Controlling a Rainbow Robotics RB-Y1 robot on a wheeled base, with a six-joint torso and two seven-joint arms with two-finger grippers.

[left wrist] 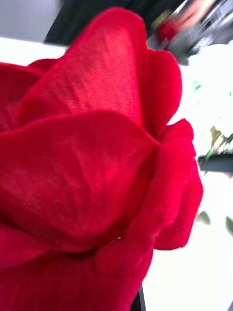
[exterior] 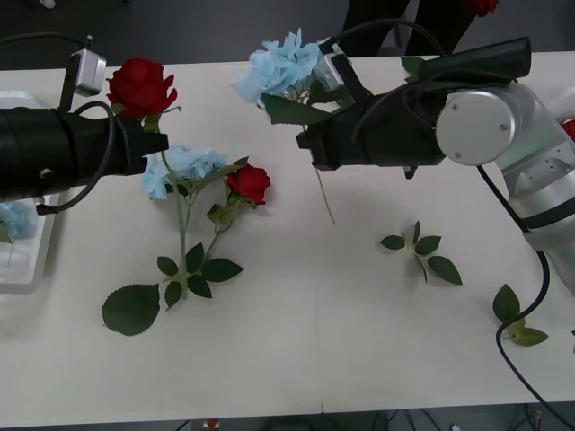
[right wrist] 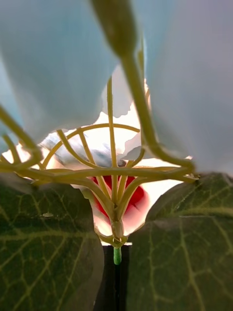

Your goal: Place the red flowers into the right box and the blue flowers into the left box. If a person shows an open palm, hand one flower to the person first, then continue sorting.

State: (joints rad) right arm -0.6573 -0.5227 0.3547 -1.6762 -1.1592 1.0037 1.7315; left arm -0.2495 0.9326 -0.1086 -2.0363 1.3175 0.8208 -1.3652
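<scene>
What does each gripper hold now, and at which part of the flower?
The left gripper holds a red rose by the stem just under its bloom. The right gripper holds a blue flower by the stem below its cluster.

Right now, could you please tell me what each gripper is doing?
Left gripper: shut on a red rose, lifted over the table.
Right gripper: shut on a blue flower, also lifted.

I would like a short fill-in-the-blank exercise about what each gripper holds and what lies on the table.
1. The left gripper holds a ___ rose.
2. The right gripper holds a ___ flower.
3. On the table, a red rose lies beside a ___ flower.

Missing words: red; blue; blue
</scene>
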